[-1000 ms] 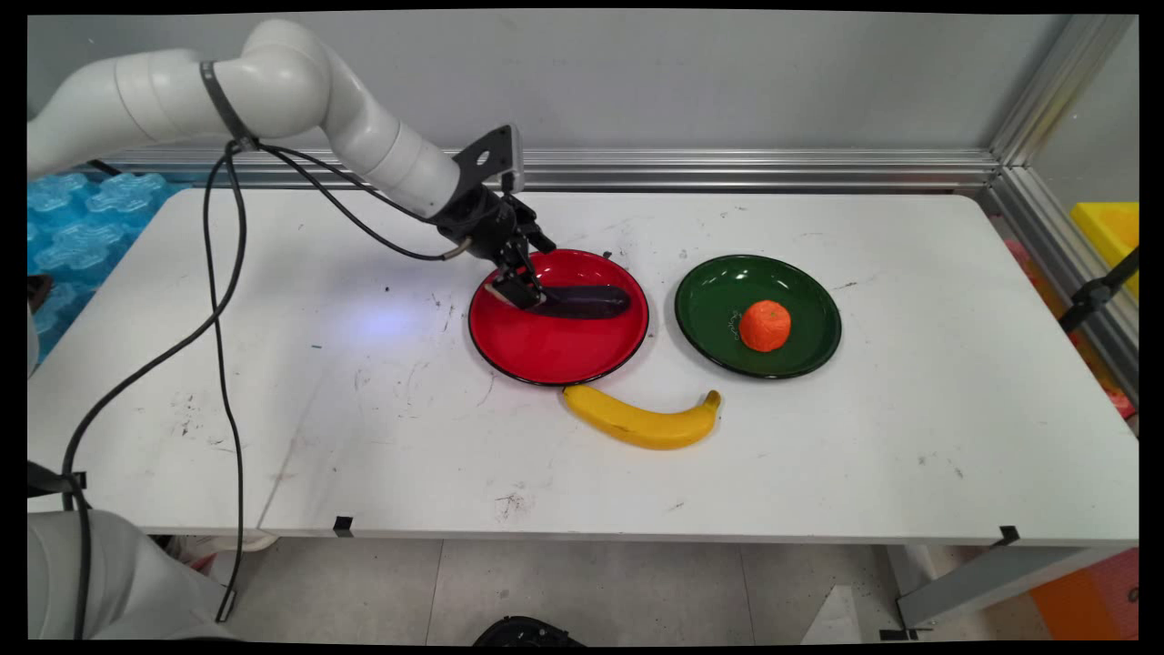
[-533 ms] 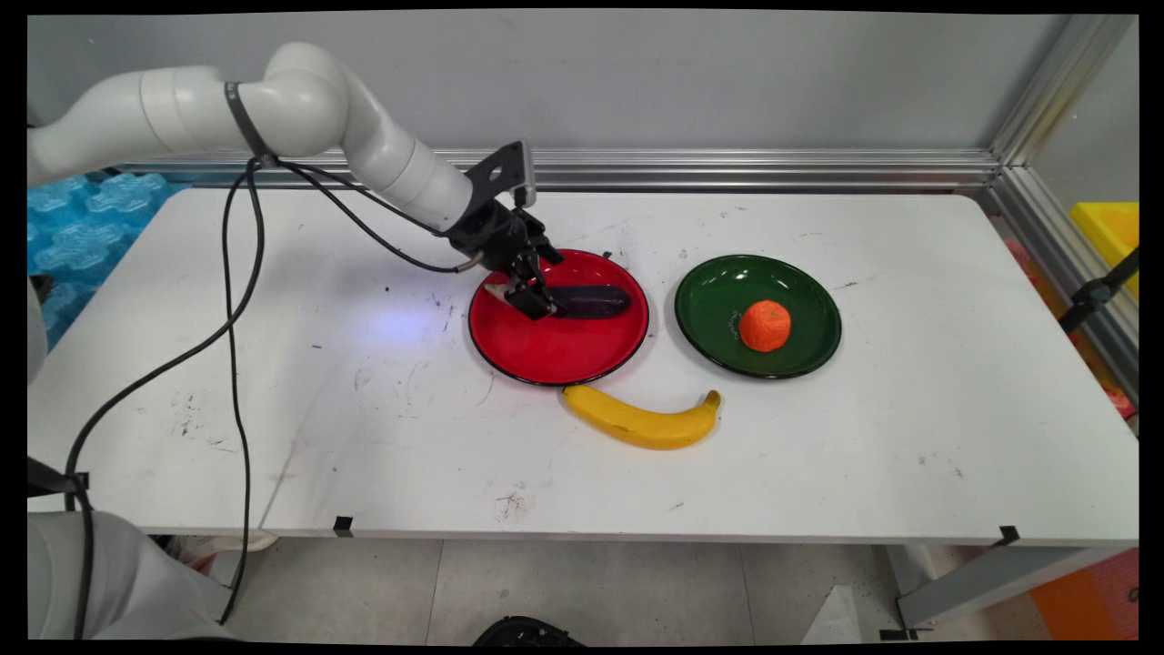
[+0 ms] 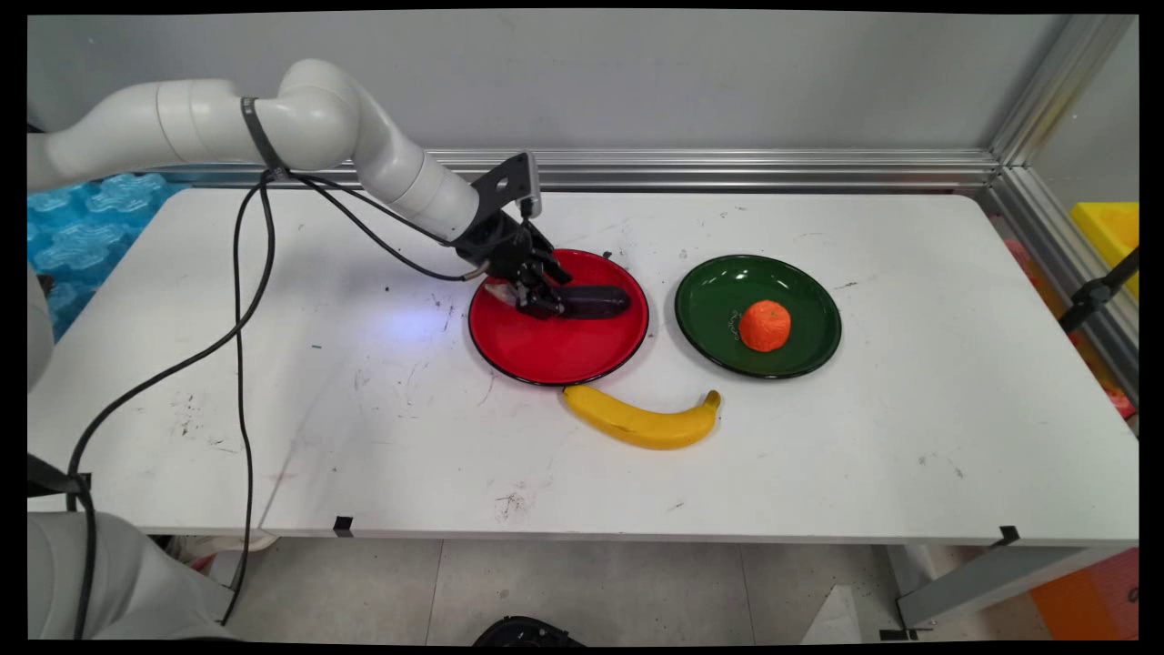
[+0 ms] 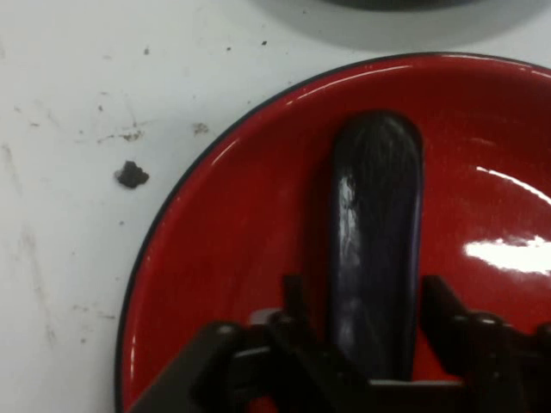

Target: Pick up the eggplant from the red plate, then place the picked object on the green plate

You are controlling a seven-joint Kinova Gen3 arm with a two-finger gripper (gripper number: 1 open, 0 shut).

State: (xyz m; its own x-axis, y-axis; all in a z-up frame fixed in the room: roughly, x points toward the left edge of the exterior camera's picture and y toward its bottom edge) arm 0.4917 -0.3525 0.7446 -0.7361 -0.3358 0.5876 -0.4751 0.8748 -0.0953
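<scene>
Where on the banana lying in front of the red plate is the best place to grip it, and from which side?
Probably the banana's thick middle, from straight above, with the fingers across its width. It lies flat on the table, apart from the red plate, so both long sides are free.

You're seeing the gripper [image 3: 538,300] sitting low in the red plate [image 3: 555,350], fingers [image 4: 293,301] straddling the dark eggplant [image 3: 591,301]; the plate's rim is hemming it in. The banana [image 3: 641,420] is blocking the near side, the green plate [image 3: 718,309] with orange [image 3: 765,325] is crowding the right. Bare table [image 3: 364,382] is lying open leftward.
</scene>
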